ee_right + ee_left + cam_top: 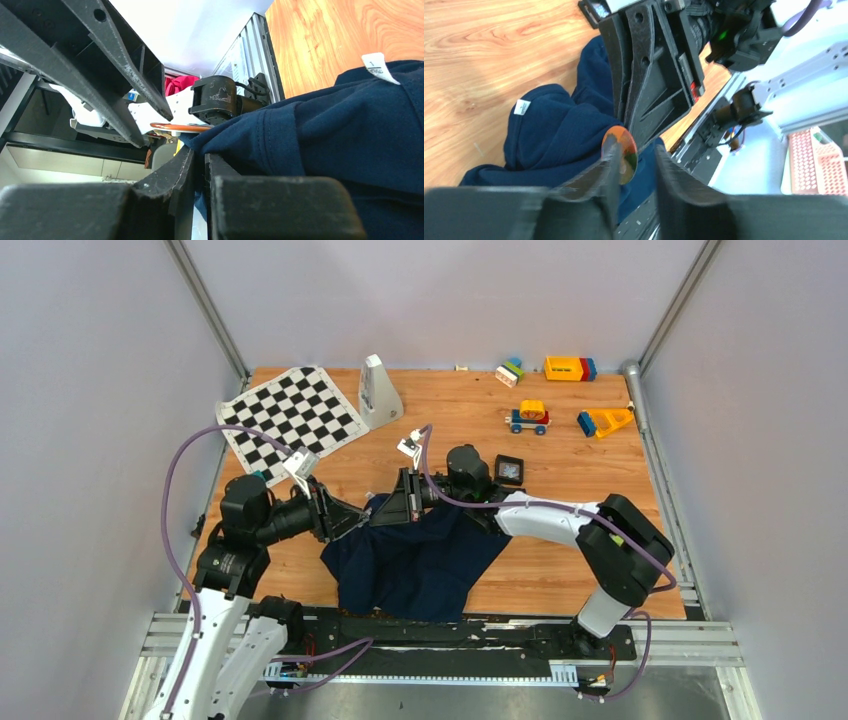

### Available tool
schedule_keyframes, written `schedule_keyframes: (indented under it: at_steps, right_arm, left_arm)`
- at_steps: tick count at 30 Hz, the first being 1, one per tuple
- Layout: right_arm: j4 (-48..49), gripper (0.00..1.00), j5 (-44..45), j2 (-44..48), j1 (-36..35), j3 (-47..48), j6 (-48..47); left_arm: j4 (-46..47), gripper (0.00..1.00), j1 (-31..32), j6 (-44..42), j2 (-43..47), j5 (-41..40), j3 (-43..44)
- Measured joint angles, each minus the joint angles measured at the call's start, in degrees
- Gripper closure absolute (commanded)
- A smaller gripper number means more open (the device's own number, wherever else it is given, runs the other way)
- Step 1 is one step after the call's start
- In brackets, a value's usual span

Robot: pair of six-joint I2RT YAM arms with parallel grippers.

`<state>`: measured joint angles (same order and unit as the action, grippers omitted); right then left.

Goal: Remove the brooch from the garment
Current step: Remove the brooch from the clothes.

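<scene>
The dark navy garment [420, 560] lies crumpled at the table's near middle, and its white tag [522, 107] shows. The brooch [626, 150], a round orange and green badge, sits on a raised fold of it. My left gripper [636, 150] is open, with the brooch between its fingers and against the left one. My right gripper [200, 156] is shut on the garment's [325, 140] fold just below the brooch [180, 127], seen edge-on as an orange line. In the top view the two grippers meet tip to tip [365, 512] and hide the brooch.
A black-and-white chequered mat [290, 418] lies at the back left, with a white wedge-shaped object [378, 392] beside it. Toy blocks [568, 368], a toy car [528, 417] and an orange-blue toy [603, 421] lie at the back right. A small black square [509, 470] sits beside the right arm.
</scene>
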<state>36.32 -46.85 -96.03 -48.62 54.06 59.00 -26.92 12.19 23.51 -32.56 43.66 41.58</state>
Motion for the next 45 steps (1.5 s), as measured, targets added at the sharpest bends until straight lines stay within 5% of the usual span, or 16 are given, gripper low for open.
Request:
schedule_keyframes:
  at_steps: [16, 20, 30, 39, 41, 45]
  right_arm:
    - [-26.5, 0.97, 5.3, 12.0, 1.9, 1.8, -12.3]
    - [-32.2, 0.98, 7.4, 12.0, 1.9, 3.6, -13.2]
    - [-40.4, 1.0, 10.8, 11.7, 1.9, 7.0, -13.7]
    - [-40.7, 0.99, 10.9, 10.9, 1.9, 8.2, -13.7]
    - [-40.9, 0.9, 10.9, 10.8, 1.9, 8.2, -13.7]
    - [-41.2, 0.47, 11.3, 10.8, 1.9, 8.2, -14.0]
  left_arm:
    - [-5.6, 0.29, 2.4, -3.0, -7.2, 1.2, 5.7]
    - [-5.6, 0.3, 5.8, -4.0, -6.0, -1.7, 6.8]
    - [-5.5, 0.48, 13.1, -7.3, -10.8, -10.8, 8.5]
    - [-5.6, 0.96, 13.8, -8.7, -13.9, -14.8, 8.5]
    - [-5.6, 1.0, 13.9, -8.9, -14.2, -14.9, 8.8]
    - [-5.6, 1.0, 14.0, -9.1, -15.1, -15.2, 8.9]
